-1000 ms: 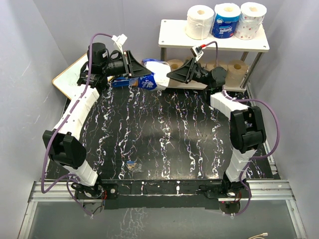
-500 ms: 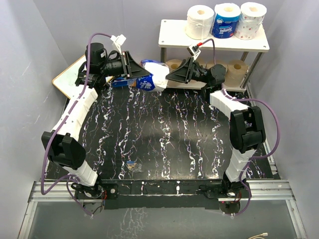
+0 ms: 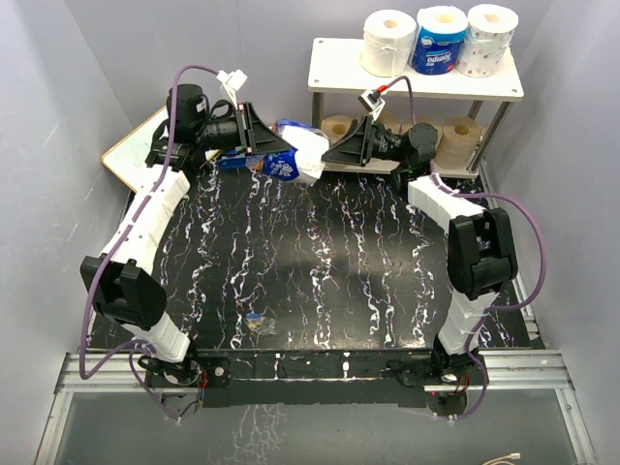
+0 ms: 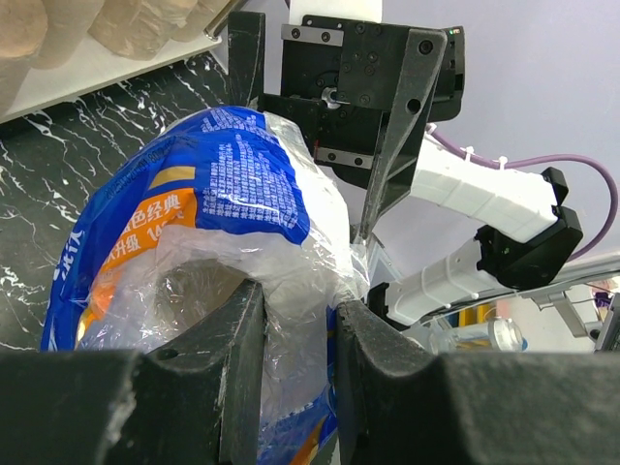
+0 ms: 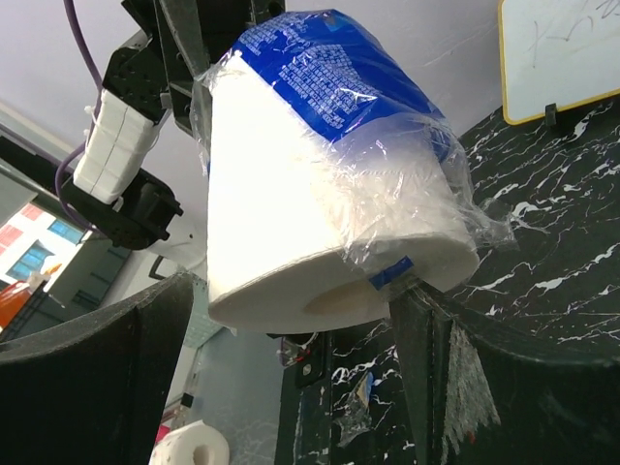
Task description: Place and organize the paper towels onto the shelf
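Note:
A white paper towel roll in a loose blue-and-clear plastic wrapper hangs above the table's far edge, between both grippers. My left gripper is shut on the wrapper's plastic, with the roll just beyond its fingers. My right gripper is open, its jaws wide on either side of the roll; one finger touches the wrapper's edge. The shelf holds white, blue-wrapped and dotted rolls on top. Tan rolls sit on its lower board, partly hidden by the right arm.
A framed whiteboard lies at the far left, also in the right wrist view. A small scrap of plastic lies on the black marbled table near the front. Grey walls close in on both sides.
The left gripper has held the wrapped roll in about the same place. The right gripper has opened wider and now has the roll between its open jaws.

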{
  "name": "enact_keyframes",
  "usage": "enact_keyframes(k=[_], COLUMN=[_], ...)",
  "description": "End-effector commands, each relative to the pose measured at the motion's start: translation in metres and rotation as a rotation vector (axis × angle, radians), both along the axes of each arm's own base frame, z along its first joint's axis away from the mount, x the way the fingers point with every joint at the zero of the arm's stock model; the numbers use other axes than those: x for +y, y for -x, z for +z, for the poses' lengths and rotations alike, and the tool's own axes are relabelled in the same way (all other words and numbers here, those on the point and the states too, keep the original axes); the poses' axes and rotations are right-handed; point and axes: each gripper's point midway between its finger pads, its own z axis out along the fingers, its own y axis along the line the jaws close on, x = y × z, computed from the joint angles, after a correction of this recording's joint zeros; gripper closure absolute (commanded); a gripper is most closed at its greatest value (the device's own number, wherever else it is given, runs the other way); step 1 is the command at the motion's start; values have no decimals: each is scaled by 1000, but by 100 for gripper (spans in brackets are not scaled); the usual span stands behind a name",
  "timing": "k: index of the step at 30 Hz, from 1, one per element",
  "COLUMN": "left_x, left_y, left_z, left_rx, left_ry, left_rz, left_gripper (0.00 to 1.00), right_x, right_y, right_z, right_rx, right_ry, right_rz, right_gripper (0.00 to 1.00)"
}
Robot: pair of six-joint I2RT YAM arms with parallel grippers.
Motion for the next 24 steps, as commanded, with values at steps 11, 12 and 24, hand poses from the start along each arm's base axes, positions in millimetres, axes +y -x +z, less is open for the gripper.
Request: enact_keyframes(k=[11,12,24], left_x=[-2,-1,0], left_y=[11,11,19], left_z=[30,31,39], left_rx=[-104,-106,-101], left_ry=[26,27,54], left_rz=[-19,-21,-53], left_gripper=[100,100,100], right_x=[-2,-3,-15], right_y=[62,63,54], right_z=[46,45,38], right_rx=[-224,-225,-237], right_ry=[8,11,27], right_rz=[115,115,114], right_gripper=[20,20,19])
